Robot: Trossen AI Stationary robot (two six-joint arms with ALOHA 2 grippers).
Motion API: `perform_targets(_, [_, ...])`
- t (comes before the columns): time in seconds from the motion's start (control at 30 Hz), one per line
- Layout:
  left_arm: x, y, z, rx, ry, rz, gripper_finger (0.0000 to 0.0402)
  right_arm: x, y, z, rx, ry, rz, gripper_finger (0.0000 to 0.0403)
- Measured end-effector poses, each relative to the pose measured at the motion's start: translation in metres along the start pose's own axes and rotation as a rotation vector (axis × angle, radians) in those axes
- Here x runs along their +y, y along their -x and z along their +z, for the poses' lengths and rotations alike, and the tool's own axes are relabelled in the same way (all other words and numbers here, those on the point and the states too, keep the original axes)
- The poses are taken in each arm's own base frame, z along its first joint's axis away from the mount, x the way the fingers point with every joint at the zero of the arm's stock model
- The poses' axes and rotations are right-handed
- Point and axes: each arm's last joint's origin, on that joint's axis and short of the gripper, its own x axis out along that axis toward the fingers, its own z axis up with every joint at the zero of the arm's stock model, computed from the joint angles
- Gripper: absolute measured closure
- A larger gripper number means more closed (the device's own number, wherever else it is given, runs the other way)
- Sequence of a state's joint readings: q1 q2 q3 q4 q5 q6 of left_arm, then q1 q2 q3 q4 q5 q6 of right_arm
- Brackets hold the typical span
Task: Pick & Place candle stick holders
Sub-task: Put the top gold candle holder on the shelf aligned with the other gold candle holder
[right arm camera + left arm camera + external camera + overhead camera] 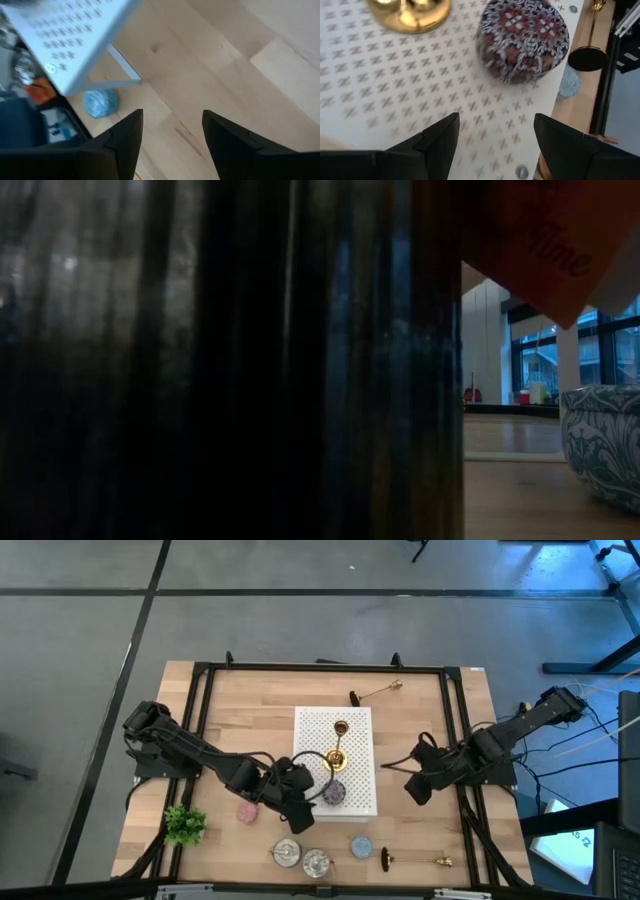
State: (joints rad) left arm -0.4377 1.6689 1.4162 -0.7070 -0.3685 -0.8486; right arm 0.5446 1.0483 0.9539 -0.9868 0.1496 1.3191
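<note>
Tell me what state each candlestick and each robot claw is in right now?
Candlestick on white board: upright.
Candlestick at far edge: lying flat.
Candlestick at near edge: lying flat.
Left claw: open, empty, above the white board.
Right claw: open, empty, above bare table.

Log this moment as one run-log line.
left pincer: open, empty, over white board | right pincer: open, empty, over bare table | candle stick holder: upright on board | two holders: lying on table

Low view mostly blocked by a dark blurred surface (pixel 220 360) close to the lens. My left wrist view crops the gold candle stick holder (pixel 410 12) base at 11 o'clock. A patterned pot (pixel 605 445) is cut at 3 o'clock.
</note>
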Motion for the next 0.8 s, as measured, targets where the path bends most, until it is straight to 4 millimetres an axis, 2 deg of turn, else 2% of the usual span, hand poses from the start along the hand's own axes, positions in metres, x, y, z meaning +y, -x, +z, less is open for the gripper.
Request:
perform_targets(0.13, [0.008, 0.018, 0.002, -0.001, 0.02, 0.014, 0.0149, -0.005, 0.015, 0.002, -0.055, 0.002, 0.072, 0.0194])
perform_targets(0.37, [0.032, 0.067, 0.012, -0.116, 0.083, 0.078, 0.0149, -0.014, 0.044, 0.007, -0.143, -0.031, 0.25, 0.0194])
perform_targets(0.53, [0.062, 0.105, 0.013, -0.233, 0.131, 0.229, 0.0149, -0.013, 0.062, 0.013, -0.251, 0.133, 0.397, 0.0194])
perform_targets(0.67, [0.087, 0.125, 0.013, -0.254, 0.161, 0.329, 0.0149, -0.017, 0.067, 0.022, -0.359, 0.141, 0.39, 0.0194])
perform_targets(0.8, [0.108, 0.132, 0.014, -0.219, 0.207, 0.416, 0.0149, -0.023, 0.065, 0.033, -0.417, 0.061, 0.323, 0.0194])
